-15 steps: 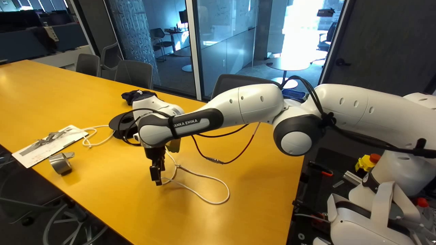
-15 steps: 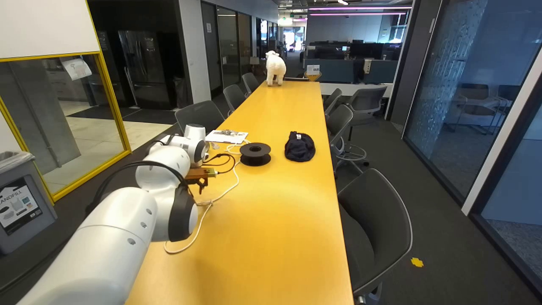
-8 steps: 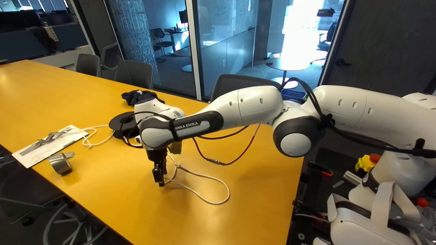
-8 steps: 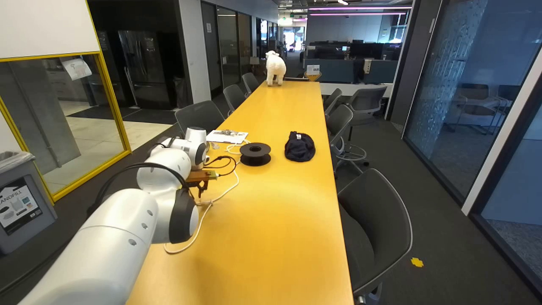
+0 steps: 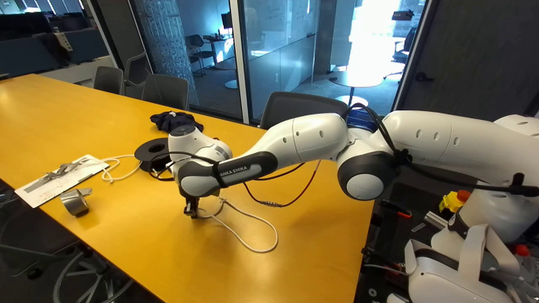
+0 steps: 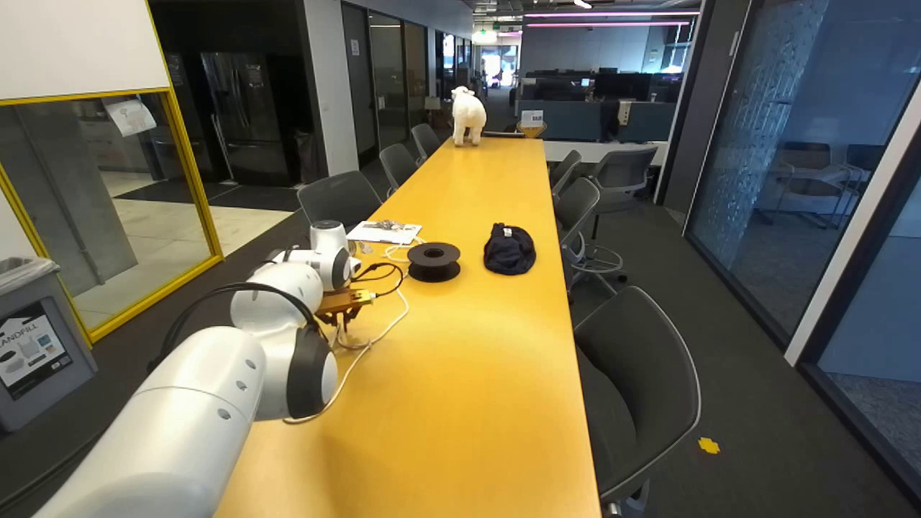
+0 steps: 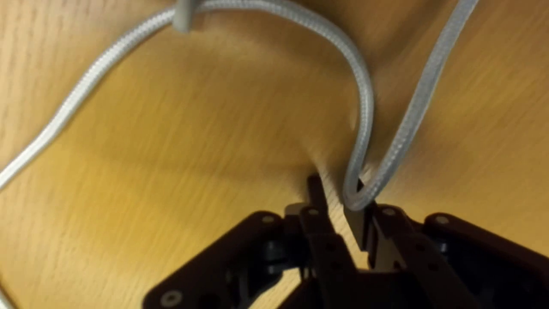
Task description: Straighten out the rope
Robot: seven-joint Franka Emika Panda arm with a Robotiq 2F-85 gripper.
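Observation:
The white rope lies in a long loop on the table in both exterior views. Near the loop's far end my gripper points down. In the wrist view the rope bends sharply in a V around the right-hand finger. A narrow gap, with table showing through, separates that finger from the left-hand one, so the gripper is narrowly open and not pinching the cord. A blunt pale stub overlaps the rope at the top. The arm hides part of the rope in an exterior view.
A black spool stands beyond the gripper, with a dark cap to its right. A white flat board with a white cable and a grey tape roll lie near the table edge. Chairs line the table.
My gripper has moved down toward the table. The rope's strand beside it has shifted along, and the rounded end of the loop has been drawn a little toward the gripper.

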